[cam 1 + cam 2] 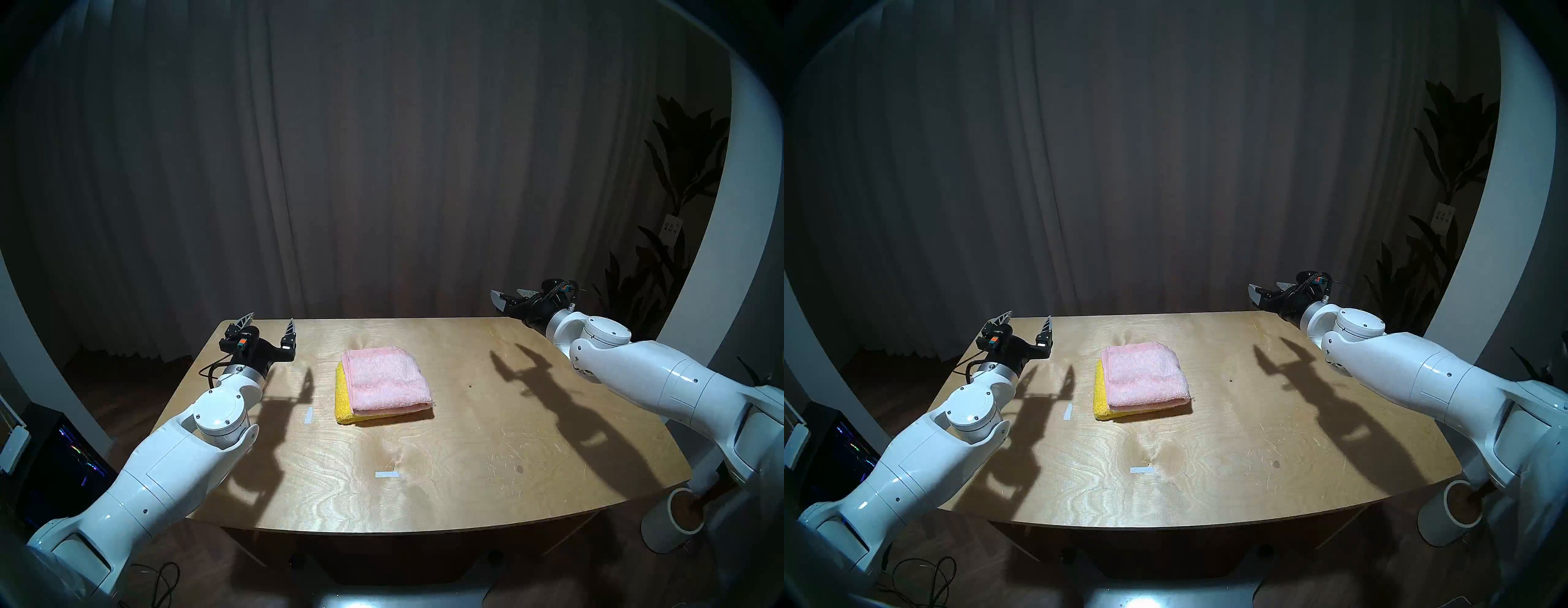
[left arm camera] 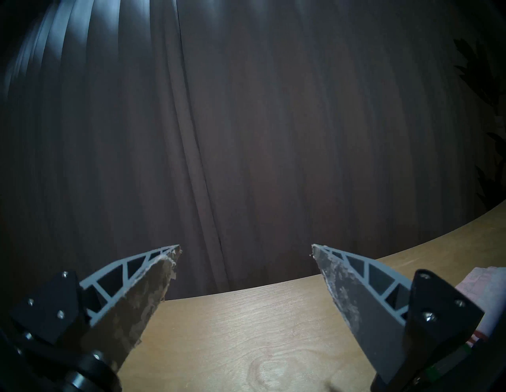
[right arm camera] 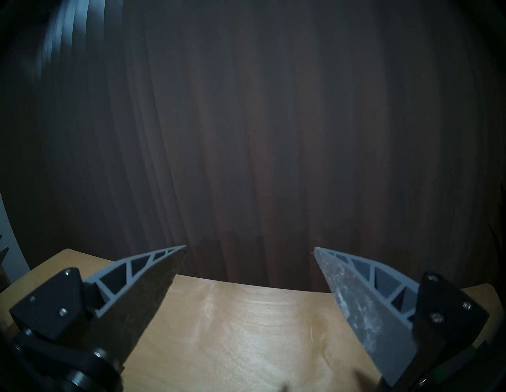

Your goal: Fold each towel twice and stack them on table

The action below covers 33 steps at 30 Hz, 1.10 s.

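1. Both arms sit out at the flanks, clear of the stack. My read: folding and stacking look done and the arms are parked so nothing snags the cloth.
2. Left gripper (image 1: 271, 323) hovers over the table (image 1: 466, 467) at about 10 o'clock from the stack, well apart from it. Claw spread wide, nothing between the fingers; the left wrist view shows only bare wood and dark curtain (image 1: 382, 170) in the gap.
3. Right gripper (image 1: 509, 299) hovers at about 2 o'clock, near the table's far right corner, also well apart. Claw wide, empty; the right wrist view confirms bare wood in the gap.
4. Both grippers point roughly level toward the curtain, not down at the towels. Fits a standoff pose, not a pick.
5. Stack sits near table centre, slightly toward the far edge. Pink towel (image 1: 386, 380) lies on top of the yellow towel (image 1: 343, 403), touching it.
6. Pink: compact rectangle, layered edges showing at the near side, terry nap, top face flat.
7. Yellow: mostly covered; a strip shows along the 9 o'clock side and the near edge, so the stack is offset and skewed, not flush.
8. Tape strips (image 1: 387, 474) on the table lie clear of the stack.
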Available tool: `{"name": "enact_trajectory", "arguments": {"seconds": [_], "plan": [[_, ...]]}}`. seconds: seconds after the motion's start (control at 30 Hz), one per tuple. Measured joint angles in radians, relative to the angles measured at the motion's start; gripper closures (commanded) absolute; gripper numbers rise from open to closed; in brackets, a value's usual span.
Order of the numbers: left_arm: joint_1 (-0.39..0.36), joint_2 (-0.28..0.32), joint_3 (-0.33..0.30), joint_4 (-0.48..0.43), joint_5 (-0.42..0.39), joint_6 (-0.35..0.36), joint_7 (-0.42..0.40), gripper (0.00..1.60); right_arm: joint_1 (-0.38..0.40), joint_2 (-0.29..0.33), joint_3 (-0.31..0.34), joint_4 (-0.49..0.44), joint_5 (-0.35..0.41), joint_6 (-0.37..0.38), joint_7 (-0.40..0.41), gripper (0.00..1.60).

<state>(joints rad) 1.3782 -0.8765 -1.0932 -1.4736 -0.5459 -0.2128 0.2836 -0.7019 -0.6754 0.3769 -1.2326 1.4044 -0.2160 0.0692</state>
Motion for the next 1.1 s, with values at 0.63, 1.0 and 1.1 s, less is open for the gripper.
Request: {"name": "enact_trajectory", "arguments": {"seconds": [0.63, 1.0, 1.1], "plan": [[-0.007, 0.045, -0.040, 0.034, -0.140, 0.006, -0.139, 0.00, -0.070, -0.009, 0.009, -0.029, 0.049, -0.088, -0.067, 0.00], [-0.008, 0.045, -0.040, 0.034, -0.125, 0.006, -0.122, 0.00, -0.071, -0.025, 0.023, -0.026, 0.084, -0.095, -0.105, 0.00], [-0.008, 0.045, -0.040, 0.034, -0.123, 0.006, -0.120, 0.00, -0.072, -0.027, 0.023, -0.026, 0.092, -0.095, -0.108, 0.00]]}}
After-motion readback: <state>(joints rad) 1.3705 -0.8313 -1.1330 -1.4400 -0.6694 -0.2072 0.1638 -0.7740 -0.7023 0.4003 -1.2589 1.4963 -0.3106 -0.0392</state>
